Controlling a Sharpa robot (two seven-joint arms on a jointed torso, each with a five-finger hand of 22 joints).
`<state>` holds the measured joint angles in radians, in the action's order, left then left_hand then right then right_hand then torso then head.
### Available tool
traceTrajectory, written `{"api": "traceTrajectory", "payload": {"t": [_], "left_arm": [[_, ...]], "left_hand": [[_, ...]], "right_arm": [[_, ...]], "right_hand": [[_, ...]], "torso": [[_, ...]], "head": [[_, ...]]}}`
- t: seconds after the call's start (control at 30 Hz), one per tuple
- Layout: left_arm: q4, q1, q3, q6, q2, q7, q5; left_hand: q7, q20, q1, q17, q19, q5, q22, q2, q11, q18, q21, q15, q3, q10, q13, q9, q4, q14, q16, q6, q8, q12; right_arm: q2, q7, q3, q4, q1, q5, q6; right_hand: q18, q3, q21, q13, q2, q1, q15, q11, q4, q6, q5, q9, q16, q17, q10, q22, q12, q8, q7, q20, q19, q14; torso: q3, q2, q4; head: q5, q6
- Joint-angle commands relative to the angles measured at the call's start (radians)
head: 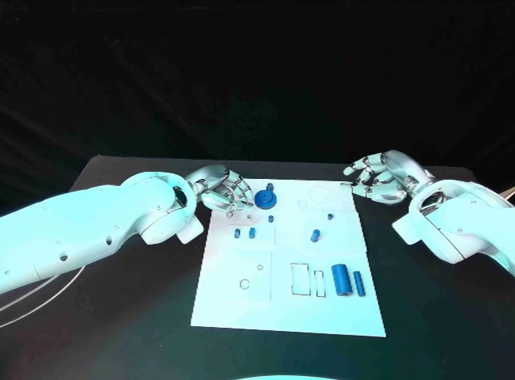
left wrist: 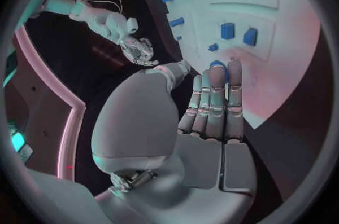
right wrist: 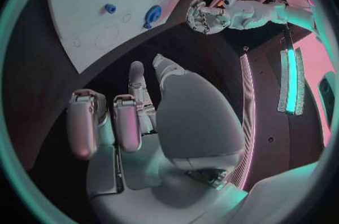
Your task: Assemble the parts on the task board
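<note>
Resting on the black counter (head: 120, 317), the white task board (head: 287, 261) is seen between the two hands. The left hand (head: 223, 191) is held at the board's far left corner, fingers loosely apart and nothing visibly gripped; a round blue part (head: 266, 196) lies just beside its fingertips, and whether it is touched cannot be told. In the left wrist view that part is largely hidden behind the fingers (left wrist: 215, 102). The right hand (head: 377, 179) is held just off the board's far right corner, over the counter, fingers curled but apart, with nothing in them. Two blue cylinders (head: 349, 279) lie nearer the robot than that hand. Smaller blue parts (head: 246, 233) lie mid-board, their shapes too small to be made out.
</note>
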<state>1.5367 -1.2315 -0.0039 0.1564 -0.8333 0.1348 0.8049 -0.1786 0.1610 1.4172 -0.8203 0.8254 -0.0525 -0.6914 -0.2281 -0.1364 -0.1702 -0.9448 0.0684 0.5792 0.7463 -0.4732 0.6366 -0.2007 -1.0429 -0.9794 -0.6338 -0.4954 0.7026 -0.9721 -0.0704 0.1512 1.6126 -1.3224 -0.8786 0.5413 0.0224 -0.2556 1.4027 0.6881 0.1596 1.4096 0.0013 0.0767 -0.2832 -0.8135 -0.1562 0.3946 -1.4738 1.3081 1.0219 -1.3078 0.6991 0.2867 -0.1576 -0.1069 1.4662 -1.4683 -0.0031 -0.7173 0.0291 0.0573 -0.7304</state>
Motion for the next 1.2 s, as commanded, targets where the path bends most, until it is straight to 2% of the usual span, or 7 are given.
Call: {"api": "traceTrajectory", "payload": {"t": [0.03,0.27,0.5,0.6,0.67,1.03,1.2], "left_arm": [[0.011,0.000,-0.005,0.100,0.019,-0.174,0.188],[-0.012,0.000,-0.025,0.118,0.075,-0.162,0.416],[-0.075,0.000,-0.044,0.054,0.146,-0.122,0.576],[-0.101,0.000,-0.047,0.029,0.171,-0.112,0.616],[-0.119,0.000,-0.049,0.007,0.190,-0.101,0.644],[-0.177,0.000,-0.054,-0.039,0.245,-0.070,0.699],[-0.195,0.000,-0.059,-0.067,0.260,-0.058,0.712]], "left_hand": [[-0.023,0.009,0.016,0.042,0.013,-0.001,0.019,-0.018,-0.005,-0.013,0.027,0.002,0.004,0.002,0.078,-0.060,0.018,0.008,0.014,-0.019,0.013,-0.062],[-0.007,0.008,0.009,0.072,0.025,0.000,0.033,-0.039,0.001,-0.014,0.047,-0.002,-0.033,0.010,0.142,-0.113,0.013,0.005,0.012,-0.028,0.018,-0.105],[-0.004,0.008,0.018,0.099,0.031,0.001,0.046,-0.042,-0.002,-0.012,0.070,0.001,-0.088,-0.004,0.185,-0.162,-0.005,0.019,0.012,-0.051,0.026,-0.126],[-0.003,0.010,0.026,0.106,0.035,0.000,0.050,-0.039,-0.002,-0.012,0.075,0.002,-0.105,0.000,0.194,-0.174,-0.010,0.016,0.007,-0.055,0.028,-0.124],[-0.001,0.010,0.032,0.109,0.035,0.000,0.050,-0.037,-0.001,-0.012,0.077,0.001,-0.109,0.001,0.198,-0.179,-0.010,0.017,0.005,-0.058,0.028,-0.124],[0.008,0.012,0.074,0.117,0.022,0.000,0.033,-0.033,-0.001,-0.011,0.066,0.003,-0.087,0.025,0.229,-0.226,-0.008,0.047,-0.053,-0.094,0.035,-0.115],[0.017,0.010,0.081,0.117,0.023,0.000,0.014,-0.036,0.002,-0.012,0.042,0.000,-0.065,0.040,0.245,-0.247,-0.005,0.045,-0.095,-0.122,0.042,-0.114]], "right_arm": [[0.005,0.054,0.001,-0.008,0.002,-0.005,0.024],[0.014,0.114,0.002,-0.022,0.005,0.039,0.062],[0.020,0.157,0.002,-0.031,0.007,0.071,0.086],[0.023,0.171,0.002,-0.035,0.007,0.081,0.090],[0.025,0.184,0.002,-0.038,0.007,0.091,0.096],[0.033,0.256,0.002,-0.055,0.007,0.179,0.133],[0.035,0.291,0.002,-0.059,0.007,0.236,0.136]], "right_hand": [[0.020,-0.019,-0.008,-0.041,0.015,-0.002,-0.005,-0.002,0.000,-0.006,-0.009,-0.003,0.008,0.069,-0.002,-0.126,-0.047,0.008,-0.003,0.009,0.025,-0.054],[0.042,-0.069,-0.107,-0.138,0.033,0.004,0.003,0.007,0.007,-0.005,-0.021,-0.012,0.055,-0.002,-0.002,-0.056,-0.147,0.011,-0.011,0.002,-0.020,-0.028],[0.061,-0.095,-0.204,-0.178,0.042,0.004,0.007,0.011,0.012,-0.005,-0.028,-0.016,0.105,-0.076,-0.001,0.012,-0.181,0.013,-0.015,-0.002,-0.065,0.002],[0.095,-0.112,-0.384,-0.214,0.048,-0.003,0.012,0.017,0.013,-0.005,-0.028,-0.019,0.199,-0.205,-0.003,0.137,-0.212,0.014,-0.019,-0.007,-0.150,0.062],[0.161,-0.140,-0.792,-0.264,0.055,-0.008,0.018,0.021,0.027,-0.004,-0.031,-0.025,0.461,-0.509,0.008,0.426,-0.243,0.016,-0.024,-0.012,-0.330,0.215],[0.159,-0.211,-1.087,-0.448,0.061,-0.031,0.053,0.054,0.091,0.008,-0.058,-0.048,0.869,-0.757,-0.008,0.679,-0.359,0.009,-0.050,-0.041,-0.379,0.335],[0.154,-0.241,-1.218,-0.524,0.060,-0.044,0.088,0.076,0.112,0.021,-0.075,-0.061,1.064,-0.845,-0.015,0.797,-0.406,-0.009,-0.066,-0.079,-0.449,0.415]], "torso": [[0.0006,-0.001,0.0001],[0.0011,-0.002,-0.0007],[0.0004,-0.003,-0.0010],[0.0004,-0.003,-0.0019],[0.0002,-0.003,-0.0020],[0.0003,-0.003,-0.0014],[0.0005,-0.002,-0.0011]], "head": [[-0.003,0.005],[-0.008,0.012],[-0.011,0.016],[-0.012,0.016],[-0.012,0.016],[-0.013,0.013],[-0.014,0.010]]}}
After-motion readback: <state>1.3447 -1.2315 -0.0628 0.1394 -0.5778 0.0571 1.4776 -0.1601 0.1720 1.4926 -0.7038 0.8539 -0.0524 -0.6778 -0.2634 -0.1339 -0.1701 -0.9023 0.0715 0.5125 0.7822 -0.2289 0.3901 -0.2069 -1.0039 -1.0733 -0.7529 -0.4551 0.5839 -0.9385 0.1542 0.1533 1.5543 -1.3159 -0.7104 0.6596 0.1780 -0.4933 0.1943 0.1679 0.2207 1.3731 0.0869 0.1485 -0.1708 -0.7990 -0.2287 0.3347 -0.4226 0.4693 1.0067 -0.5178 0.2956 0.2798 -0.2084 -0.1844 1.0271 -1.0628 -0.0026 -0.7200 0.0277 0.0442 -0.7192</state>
